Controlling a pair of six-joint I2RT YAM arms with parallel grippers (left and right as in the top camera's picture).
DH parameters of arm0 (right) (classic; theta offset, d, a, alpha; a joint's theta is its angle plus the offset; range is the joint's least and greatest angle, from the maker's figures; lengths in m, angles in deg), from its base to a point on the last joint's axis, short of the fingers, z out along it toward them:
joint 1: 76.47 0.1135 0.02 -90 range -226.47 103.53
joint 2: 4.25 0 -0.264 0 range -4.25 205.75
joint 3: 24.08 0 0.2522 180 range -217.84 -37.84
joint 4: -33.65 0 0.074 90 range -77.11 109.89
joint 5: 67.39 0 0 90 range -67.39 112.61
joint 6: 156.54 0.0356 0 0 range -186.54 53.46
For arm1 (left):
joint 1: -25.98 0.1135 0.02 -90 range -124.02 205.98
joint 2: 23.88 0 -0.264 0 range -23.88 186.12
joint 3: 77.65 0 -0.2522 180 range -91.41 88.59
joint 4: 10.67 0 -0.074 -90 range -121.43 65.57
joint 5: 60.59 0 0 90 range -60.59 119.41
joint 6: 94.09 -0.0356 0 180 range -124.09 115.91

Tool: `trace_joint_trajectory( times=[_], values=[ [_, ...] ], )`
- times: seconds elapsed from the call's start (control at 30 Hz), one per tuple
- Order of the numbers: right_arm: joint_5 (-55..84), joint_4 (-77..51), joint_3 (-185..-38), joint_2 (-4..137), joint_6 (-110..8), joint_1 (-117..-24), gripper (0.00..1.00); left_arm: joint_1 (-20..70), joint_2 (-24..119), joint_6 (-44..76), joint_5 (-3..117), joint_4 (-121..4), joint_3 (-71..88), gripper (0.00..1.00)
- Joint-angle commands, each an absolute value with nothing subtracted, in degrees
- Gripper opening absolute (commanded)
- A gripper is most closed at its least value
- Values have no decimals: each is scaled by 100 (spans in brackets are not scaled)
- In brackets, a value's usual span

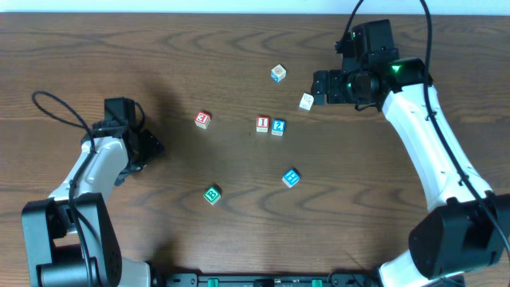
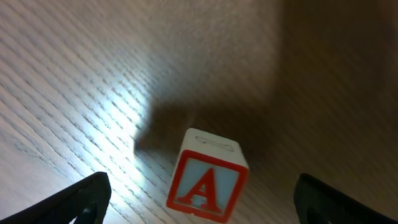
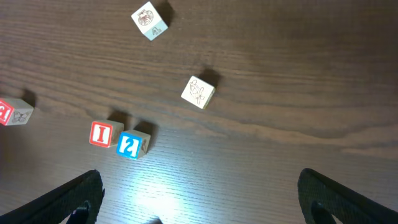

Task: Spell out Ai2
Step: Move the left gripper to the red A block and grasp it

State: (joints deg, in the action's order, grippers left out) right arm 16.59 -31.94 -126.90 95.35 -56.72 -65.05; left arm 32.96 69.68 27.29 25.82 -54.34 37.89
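Block letters first: the A block [image 2: 205,186] stands on the table [image 1: 239,48] straight ahead of the left gripper [image 1: 153,146], in line with the gap between its fingers [image 2: 81,202], untouched, its red letter facing the wrist camera. That gripper is spread wide and carries nothing. The I block [image 3: 101,134] and 2 block [image 3: 130,145] stand side by side, touching or nearly so, ahead of the right gripper [image 1: 319,86] and toward the finger [image 3: 68,199] seen at the left in its wrist view; both are clear of it. The right gripper is likewise spread wide and empty. From overhead, the A block lies apart from the pair, on the left gripper's side of them. A nearer picture block [image 3: 198,92] sits just beside the right gripper's tips, and a farther picture block [image 3: 150,20] lies beyond it. An H block [image 1: 291,178] and a green block [image 1: 212,194] rest between the two arms, closer to the robot's base than the letters.
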Motion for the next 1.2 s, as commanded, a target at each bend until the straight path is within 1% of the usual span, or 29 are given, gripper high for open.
trace_joint_trajectory(
  times=[0.0, 0.2, 0.37, 0.4, 0.43, 0.57, 0.63, 0.87, 1.07, 1.17],
  values=[
    [1630, -3168, -12729, 9469, -5670, -6513, 99, 3316, 7051, 3015, 2623, -5364, 3813, 97],
    [1613, -3153, -12729, 9469, -5628, -6513, 99, 3314, 7075, 3338, 2595, -5237, 3826, 98],
    [1611, -3155, -12729, 9469, -5626, -6513, 99, 3314, 7256, 3365, 2599, -5202, 3826, 100],
    [1613, -3155, -12729, 9469, -5626, -6513, 99, 3314, 7269, 3362, 2599, -5200, 3826, 94],
    [1611, -3155, -12729, 9469, -5626, -6513, 99, 3314, 7276, 3365, 2599, -5198, 3826, 91],
    [1611, -3157, -12729, 9469, -5626, -6513, 99, 3314, 7287, 3365, 2599, -5193, 3826, 75],
    [1611, -3155, -12729, 9469, -5626, -6513, 99, 3314, 7287, 3362, 2599, -5200, 3826, 72],
    [1611, -3159, -12729, 9469, -5626, -6513, 99, 3314, 7287, 3319, 2580, -5198, 3826, 53],
    [1611, -3157, -12729, 9469, -5626, -6513, 99, 3314, 7287, 3314, 2580, -5200, 3826, 47],
    [1611, -3157, -12729, 9469, -5626, -6513, 99, 3314, 7287, 3203, 2582, -5200, 3826, 40]
  ],
)
